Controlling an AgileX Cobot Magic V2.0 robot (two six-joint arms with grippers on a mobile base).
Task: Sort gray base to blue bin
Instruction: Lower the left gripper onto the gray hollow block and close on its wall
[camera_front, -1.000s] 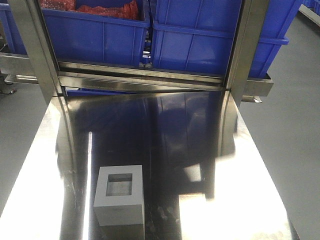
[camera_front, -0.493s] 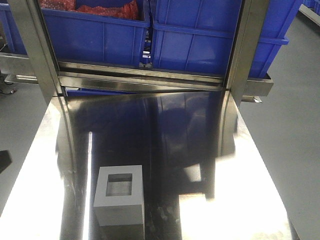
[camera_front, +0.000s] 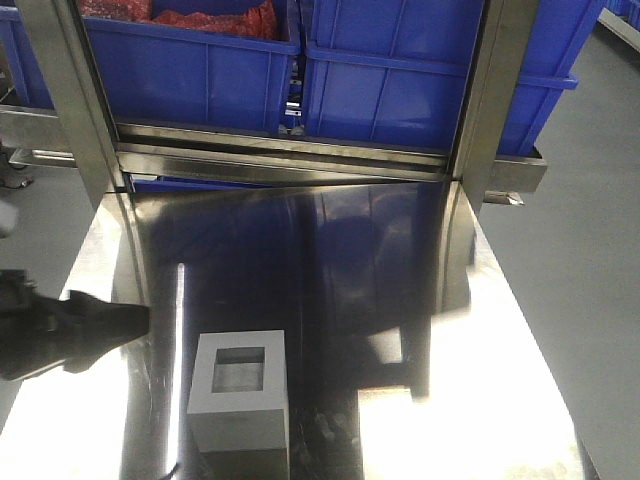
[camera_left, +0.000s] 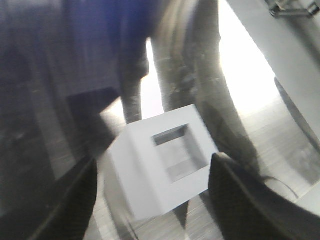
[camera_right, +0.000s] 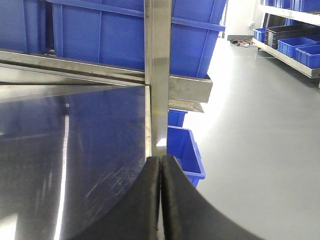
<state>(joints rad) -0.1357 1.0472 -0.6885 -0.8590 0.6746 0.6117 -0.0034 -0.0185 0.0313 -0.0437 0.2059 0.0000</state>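
Well spread, the left pincer (camera_left: 154, 161) hovers just left of the gray base (camera_front: 240, 400), which stands near-left on the desk (camera_front: 420, 300), recess up and framed between the jaws. Right pincer (camera_right: 160, 200), pressed closed and empty, sits farther off; the blue bin (camera_front: 420, 100) stands at the far edge.

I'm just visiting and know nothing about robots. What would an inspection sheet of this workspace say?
Surface: shiny stainless-steel tabletop, reflective, faintly scratched.
Job's things: matte light-gray cube block with a square recess stands on the tabletop, recess up; two large blue plastic bins sit behind it, the left holding something red.
Clutter: nothing seen.
Grippers: left gripper open, near the block, not touching; right gripper shut, empty.
Cables: dark cable on the floor left of the table.
Surroundings: gray floor, steel frame posts, more blue bins on far shelves.
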